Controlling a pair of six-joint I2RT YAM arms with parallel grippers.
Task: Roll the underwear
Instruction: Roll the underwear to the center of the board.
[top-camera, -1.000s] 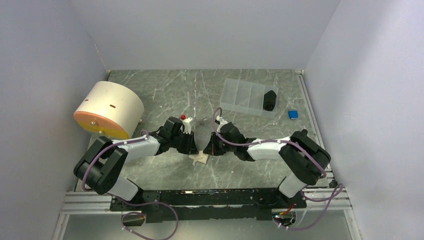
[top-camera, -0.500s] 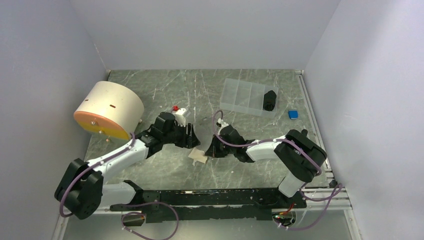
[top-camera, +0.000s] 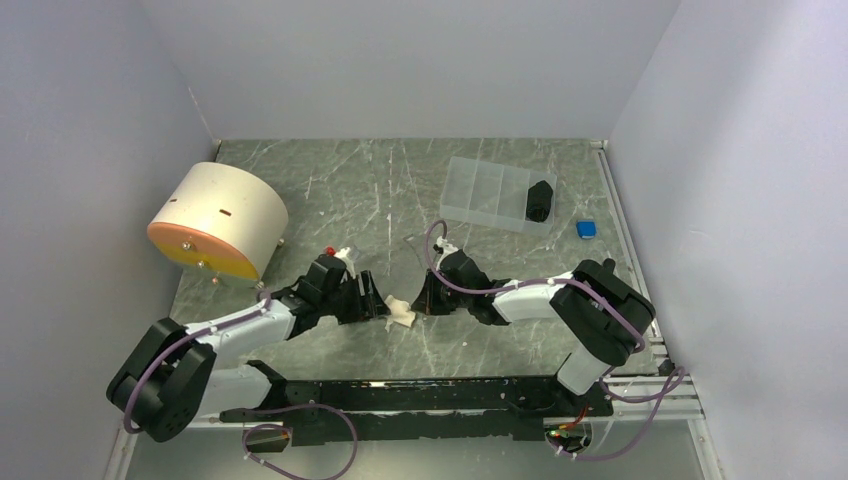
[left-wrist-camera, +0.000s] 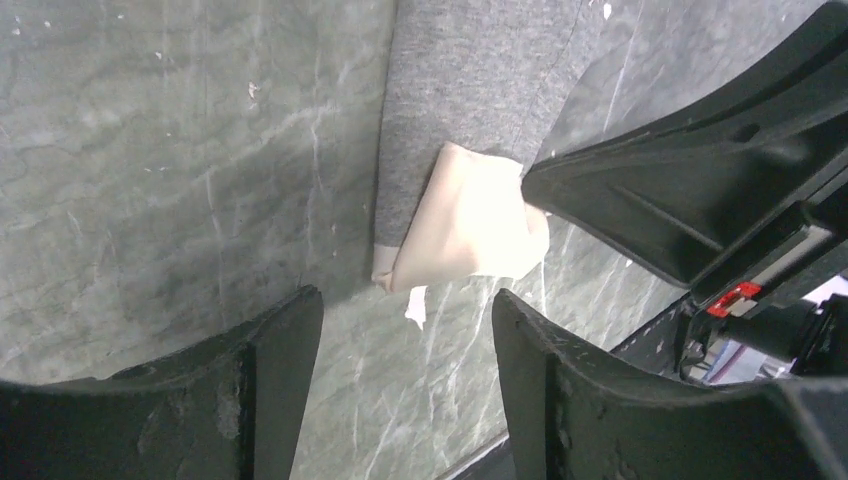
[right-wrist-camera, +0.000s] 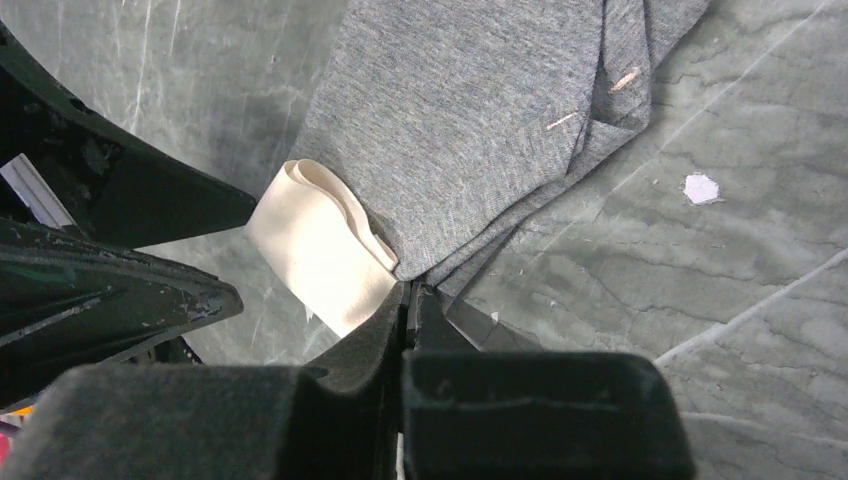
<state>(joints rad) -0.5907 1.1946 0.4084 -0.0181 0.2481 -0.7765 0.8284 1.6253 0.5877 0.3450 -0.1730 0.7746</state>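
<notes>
The underwear (right-wrist-camera: 470, 120) is grey with a cream waistband (right-wrist-camera: 315, 250) and lies folded flat on the marble table. In the top view only the cream waistband (top-camera: 400, 313) stands out, between the two grippers. My right gripper (right-wrist-camera: 410, 292) is shut on the grey edge beside the waistband; the top view shows the right gripper (top-camera: 420, 301) low on the table. My left gripper (left-wrist-camera: 405, 330) is open, its fingers just short of the waistband (left-wrist-camera: 468, 220) and holding nothing. The top view has the left gripper (top-camera: 377, 306) left of the cloth.
A cream drum with an orange face (top-camera: 215, 220) stands at the left. A clear compartment box (top-camera: 485, 190) holding a black object (top-camera: 540, 200) sits at the back right, with a small blue item (top-camera: 586, 229) beside it. A white fleck (right-wrist-camera: 701, 187) lies on the table.
The left gripper has opened, let go of the underwear and drawn back to the left and nearer. The cloth, low between both grippers before, still lies on the table. The right gripper stays shut.
</notes>
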